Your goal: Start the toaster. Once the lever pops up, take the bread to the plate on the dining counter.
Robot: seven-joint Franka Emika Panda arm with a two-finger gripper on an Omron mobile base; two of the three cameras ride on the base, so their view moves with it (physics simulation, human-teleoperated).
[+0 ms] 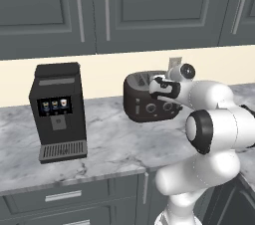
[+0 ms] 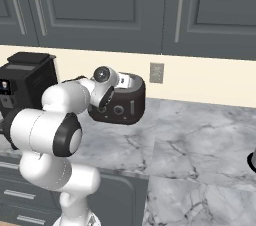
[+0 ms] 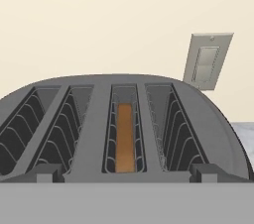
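Gripper (image 1: 160,87) first: my jaws stand spread as wide as they go and pinch nothing. In the left base view my hand sits just right of centre, pushed up against the upper front of the toaster (image 1: 145,100), so close that I cannot tell whether it touches the shell. In the right base view the same hand overlaps the toaster's left end, a little above centre-left of the frame.

From the hand view I look straight along the toaster's top. Its body fills the lower half of that frame, and the slots run away from me, bottom edge toward the middle. The bread (image 3: 124,138) stands in the slot at the frame's centre, an orange-brown strip seen edge-on, sunk below the rim. Its long edge runs along the slot, lying directly ahead of my hand and slightly below it.

The toaster rests on the marble worktop (image 1: 109,144), with the coffee machine (image 1: 57,112) well apart at the left of the left base view and a wall switch plate (image 3: 208,61) behind it at upper right.

My judgement is that starting the toaster is the step in hand. I cannot make out a lever for certain in any view, so which way it lies from my fingers stays open. What matters next is a downward push on the toaster's near end, not a reach into the slot.
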